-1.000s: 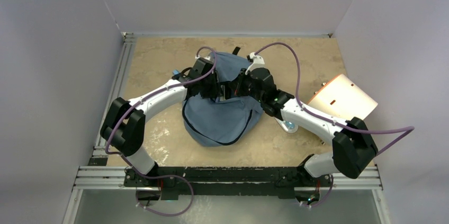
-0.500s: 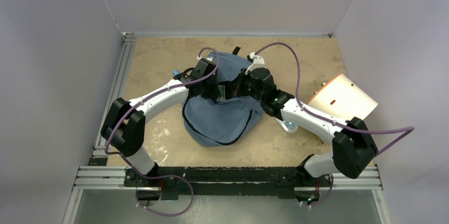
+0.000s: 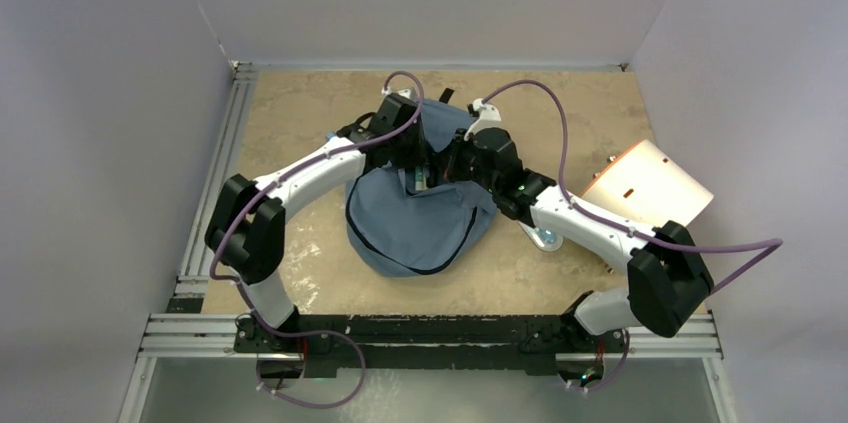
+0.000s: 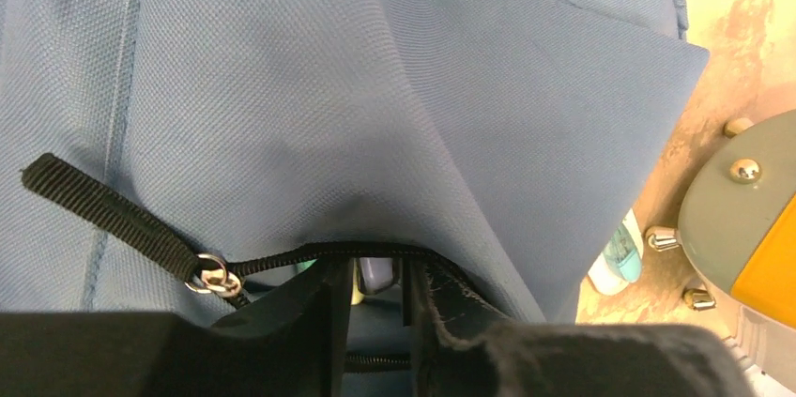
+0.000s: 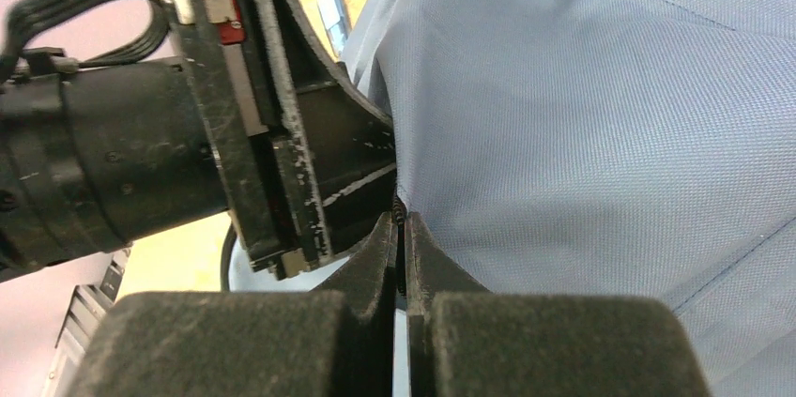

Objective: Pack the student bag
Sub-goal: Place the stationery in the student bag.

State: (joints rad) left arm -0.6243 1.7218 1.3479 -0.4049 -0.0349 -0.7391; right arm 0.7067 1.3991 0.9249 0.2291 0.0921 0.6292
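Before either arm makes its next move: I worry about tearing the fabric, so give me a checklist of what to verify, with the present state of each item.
1. The right tool is shut on the student bag at its zipper edge: ok.
2. The left tool grips the opening: cannot tell; its jaws stand slightly apart at the zipper.
3. The two tools are clear of each other: cannot tell; they sit very close.
4. The zipper pull is free of both tools: ok.
5. The beige folder is packed: not ok; it lies outside the bag, to its right.
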